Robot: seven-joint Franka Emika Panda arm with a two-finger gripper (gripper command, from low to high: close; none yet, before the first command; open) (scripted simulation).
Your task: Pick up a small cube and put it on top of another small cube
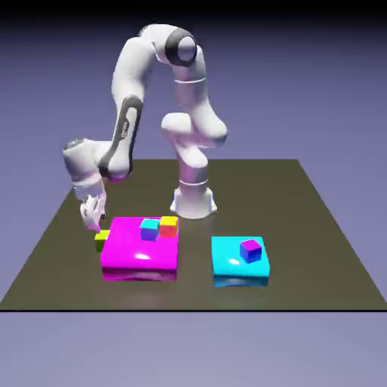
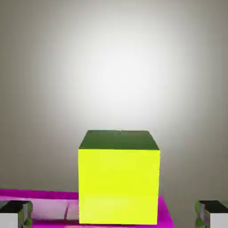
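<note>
The dark counter (image 1: 317, 249) carries everything, and the white arm (image 1: 125, 136) bends down from its base toward the exterior view's left. Next in size is the magenta slab (image 1: 140, 253), with a blue cube (image 1: 150, 229) and an orange-red cube (image 1: 168, 225) on its top, then the cyan slab (image 1: 240, 261) with a purple cube (image 1: 251, 249) resting on it, well apart to the exterior view's right. The smallest item that matters is the yellow cube (image 1: 100, 239), sitting on the counter just beside the magenta slab's edge, directly beneath the pincer (image 1: 94, 219). In the hand view the yellow cube (image 2: 119, 178) stands between the two grey fingertips (image 2: 15, 213), which sit wide of its faces, so the pincer is spread open and holds nothing. The likely trouble lies in that closeness to the slab: one finger may strike or ride onto the magenta edge on descent, tipping the cube or forcing a skewed grip that slips during the lift.
</note>
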